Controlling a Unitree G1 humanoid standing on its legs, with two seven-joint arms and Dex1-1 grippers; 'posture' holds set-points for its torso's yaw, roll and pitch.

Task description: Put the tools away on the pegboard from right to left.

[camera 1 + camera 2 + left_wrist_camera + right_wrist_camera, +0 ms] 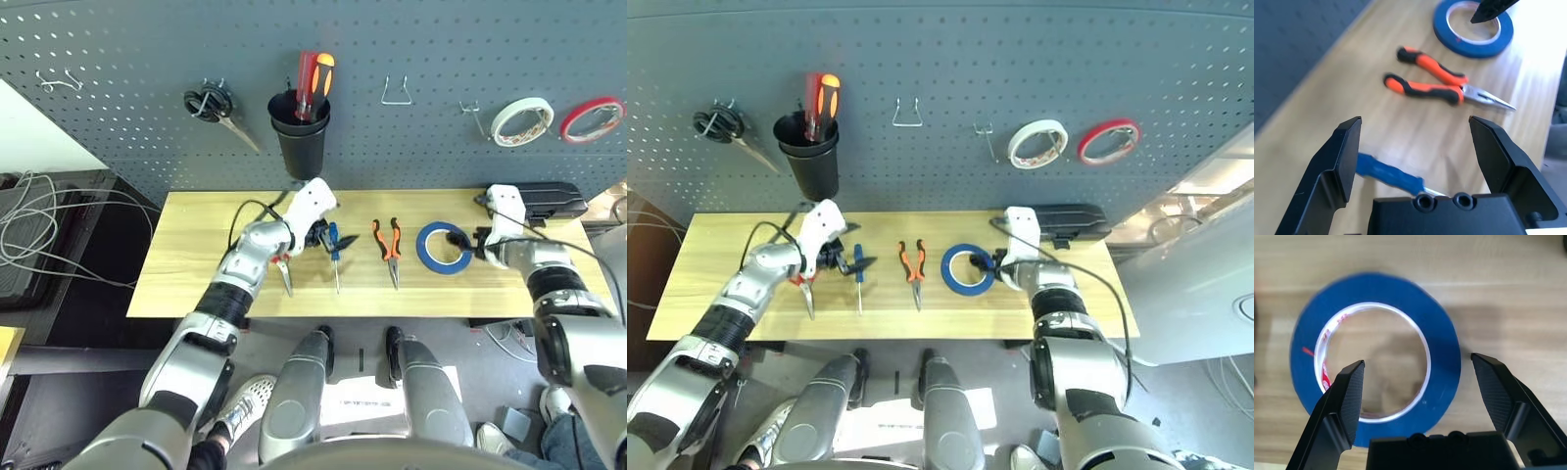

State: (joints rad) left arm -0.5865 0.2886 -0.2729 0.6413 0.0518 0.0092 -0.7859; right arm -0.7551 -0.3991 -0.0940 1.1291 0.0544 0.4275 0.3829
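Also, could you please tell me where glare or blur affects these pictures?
Left wrist view: glare washes out the table beyond the blue tape roll; the pegboard is blurred. Right wrist view: soft shadows inside and beside the roll.

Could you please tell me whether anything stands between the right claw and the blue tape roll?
Nothing visible stands in the way: the open right claw hovers over the flat blue tape roll, one finger above its hole, the other beyond its outer edge.
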